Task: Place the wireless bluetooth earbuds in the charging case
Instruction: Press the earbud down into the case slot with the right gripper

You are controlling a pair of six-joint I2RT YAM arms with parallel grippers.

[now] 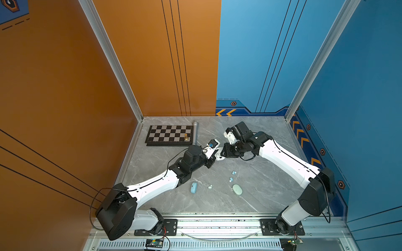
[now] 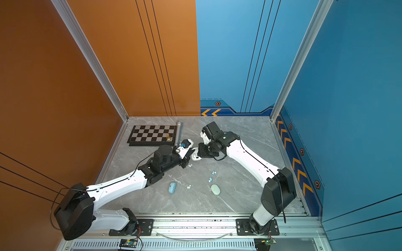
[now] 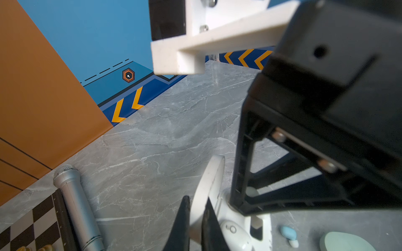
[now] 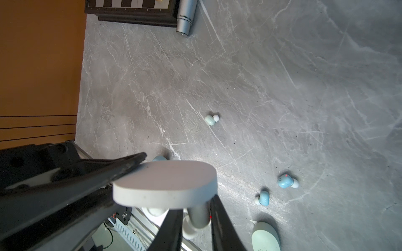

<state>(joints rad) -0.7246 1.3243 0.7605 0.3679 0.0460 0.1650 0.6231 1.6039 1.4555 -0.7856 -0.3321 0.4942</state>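
A white charging case [image 1: 220,157] is held open above the table. My left gripper [image 3: 196,198] is shut on its raised lid [image 3: 210,182]. One white earbud [image 3: 233,233] sits in the base. My right gripper [image 4: 196,208] reaches into the case, its fingers [image 3: 241,173] slightly apart around another white earbud [image 4: 199,217], with a thin gap on one side. Loose on the table lie two pale blue earbuds [image 1: 233,172] [image 1: 231,179] and a mint one [image 1: 210,187]. A top view shows a second mint earbud [image 2: 190,165] by the left wrist.
A shut blue case [image 1: 193,188] and a shut mint case [image 1: 237,189] lie nearer the front. A chessboard [image 1: 169,134] with a gold piece [image 1: 186,136] and a silver microphone [image 1: 195,132] sit at the back left. Walls enclose three sides.
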